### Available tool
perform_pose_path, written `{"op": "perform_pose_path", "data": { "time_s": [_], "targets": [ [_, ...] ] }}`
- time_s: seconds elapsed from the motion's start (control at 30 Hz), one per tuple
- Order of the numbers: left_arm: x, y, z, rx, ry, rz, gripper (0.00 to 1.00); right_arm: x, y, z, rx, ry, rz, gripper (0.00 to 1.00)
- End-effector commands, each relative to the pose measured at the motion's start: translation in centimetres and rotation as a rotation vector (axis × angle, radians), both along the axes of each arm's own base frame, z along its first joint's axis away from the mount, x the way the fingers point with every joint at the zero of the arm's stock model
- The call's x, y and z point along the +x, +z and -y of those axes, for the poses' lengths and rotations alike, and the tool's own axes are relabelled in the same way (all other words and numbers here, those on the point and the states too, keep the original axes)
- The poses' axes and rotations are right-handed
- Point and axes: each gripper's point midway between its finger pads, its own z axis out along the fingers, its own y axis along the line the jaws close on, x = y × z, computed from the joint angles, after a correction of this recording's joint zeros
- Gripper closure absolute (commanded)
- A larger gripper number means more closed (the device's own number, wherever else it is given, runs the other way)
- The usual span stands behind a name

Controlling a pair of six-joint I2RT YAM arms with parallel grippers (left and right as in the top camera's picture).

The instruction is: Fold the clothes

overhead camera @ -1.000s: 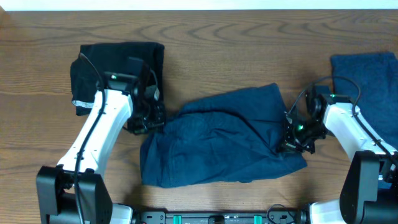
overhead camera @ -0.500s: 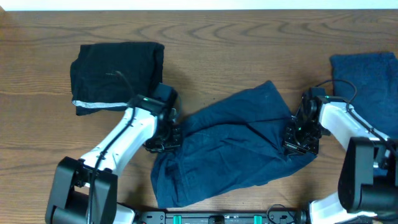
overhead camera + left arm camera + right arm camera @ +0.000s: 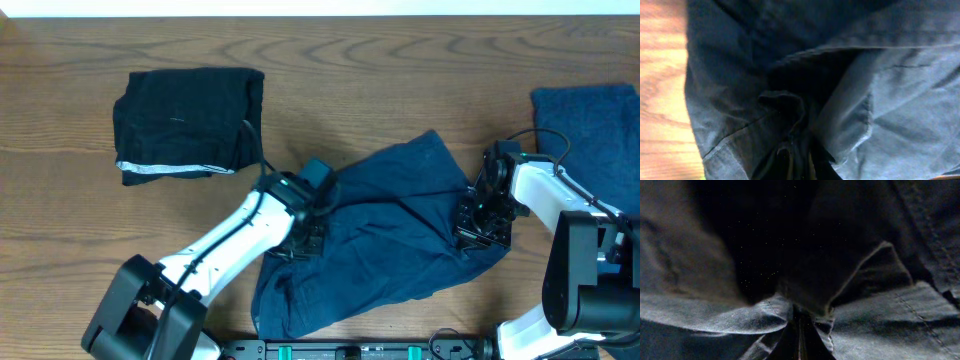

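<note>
A dark blue garment (image 3: 385,235) lies crumpled across the table's middle front. My left gripper (image 3: 305,238) is shut on its left side, with cloth bunched between the fingers in the left wrist view (image 3: 797,155). My right gripper (image 3: 480,228) is shut on the garment's right edge, and the right wrist view shows a fold pinched at the fingertips (image 3: 800,325). A folded black garment (image 3: 188,122) lies at the back left.
Another blue cloth (image 3: 590,125) lies at the right edge behind the right arm. Bare wooden tabletop (image 3: 60,250) surrounds the clothes.
My left gripper has dragged the garment's left side to the right and a little toward the front. The right gripper has held nearly still on the right edge.
</note>
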Motion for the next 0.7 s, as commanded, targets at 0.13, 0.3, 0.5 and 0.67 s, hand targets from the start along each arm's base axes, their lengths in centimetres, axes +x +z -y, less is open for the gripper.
{"op": "perform_pose_path", "data": {
  "time_s": [0.13, 0.3, 0.5, 0.67],
  "targets": [
    [-3.0, -0.5, 1.8, 0.039, -0.015, -0.029, 0.88, 0.0, -1.2, 0.2, -0.024, 0.001, -0.012, 0.99],
    [-3.3, -0.6, 1.9, 0.125, -0.051, 0.057, 0.83, 0.2, -1.2, 0.2, -0.024, 0.001, -0.005, 0.99],
    [-3.3, -0.6, 1.9, 0.150, -0.065, 0.088, 0.58, 0.2, -1.2, 0.2, -0.023, 0.001, -0.005, 0.99],
    [-2.4, -0.4, 0.4, 0.235, -0.073, 0.149, 0.46, 0.2, -1.2, 0.2, -0.024, 0.001, -0.005, 0.99]
  ]
}}
